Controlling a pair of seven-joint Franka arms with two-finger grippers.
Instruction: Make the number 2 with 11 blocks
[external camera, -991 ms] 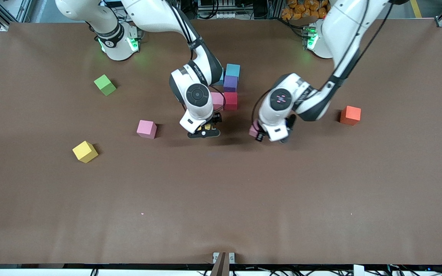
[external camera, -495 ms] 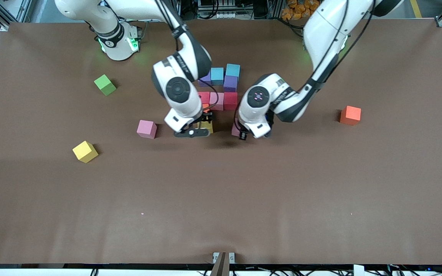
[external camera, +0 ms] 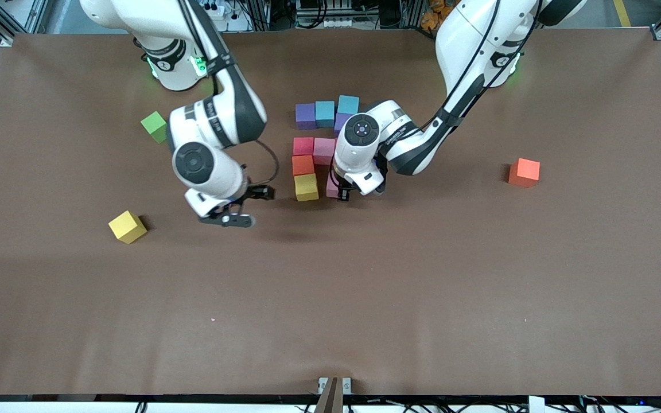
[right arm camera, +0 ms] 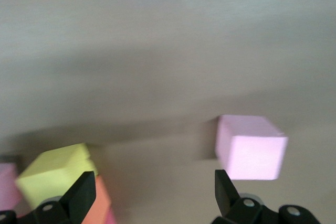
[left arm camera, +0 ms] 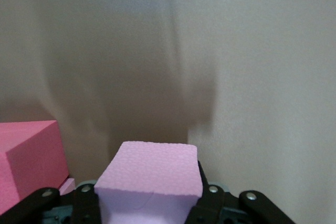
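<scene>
The partly built number 2 shows two purple blocks (external camera: 305, 116), two light blue blocks (external camera: 325, 113), a red block (external camera: 303, 145), a pink block (external camera: 323, 150), an orange block (external camera: 302, 165) and a yellow block (external camera: 306, 187). My left gripper (external camera: 339, 194) is shut on a pink block (left arm camera: 149, 169) low beside that yellow block; its hand hides part of the figure. My right gripper (external camera: 230, 219) is open and holds nothing. It hangs over a loose pink block (right arm camera: 251, 149), which the front view hides.
A second yellow block (external camera: 127, 226) lies loose toward the right arm's end. A green cube (external camera: 154, 126) sits farther from the camera there. An orange-red block (external camera: 524, 172) lies alone toward the left arm's end.
My right gripper left the yellow block in the figure and swung toward the right arm's end. My left gripper carried its pink block in beside that yellow block.
</scene>
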